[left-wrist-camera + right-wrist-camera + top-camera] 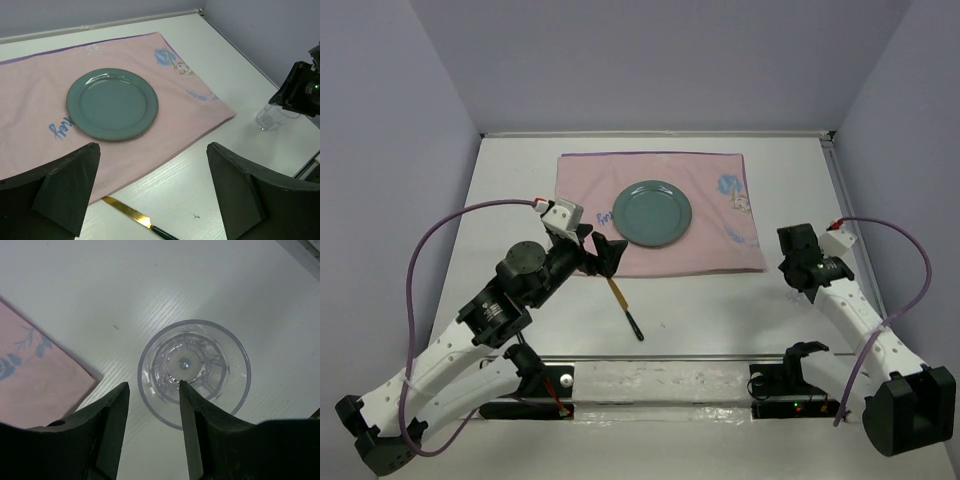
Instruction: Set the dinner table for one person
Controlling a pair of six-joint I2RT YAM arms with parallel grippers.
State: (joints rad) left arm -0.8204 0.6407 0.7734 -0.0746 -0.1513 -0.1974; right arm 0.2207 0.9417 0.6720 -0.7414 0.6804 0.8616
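Note:
The dinner table (720,310) is a white tabletop. A pink cloth (585,180) lies at its back, with a teal plate (653,213) on it; both also show in the left wrist view, cloth (40,85) and plate (112,103). A knife (625,308) with a gold blade and dark handle lies on the table just in front of the cloth (131,214). My left gripper (603,255) is open and empty above the cloth's front edge and the knife's blade (152,148). A clear glass (195,372) stands upright right of the cloth (270,119). My right gripper (152,392) is open above it, one finger (189,415) over its inside, the other outside the rim.
A clear rail (660,375) runs along the near edge between the arm bases. Purple walls close in the table at the back and both sides. The right arm (300,90) shows at the right edge of the left wrist view, above the glass.

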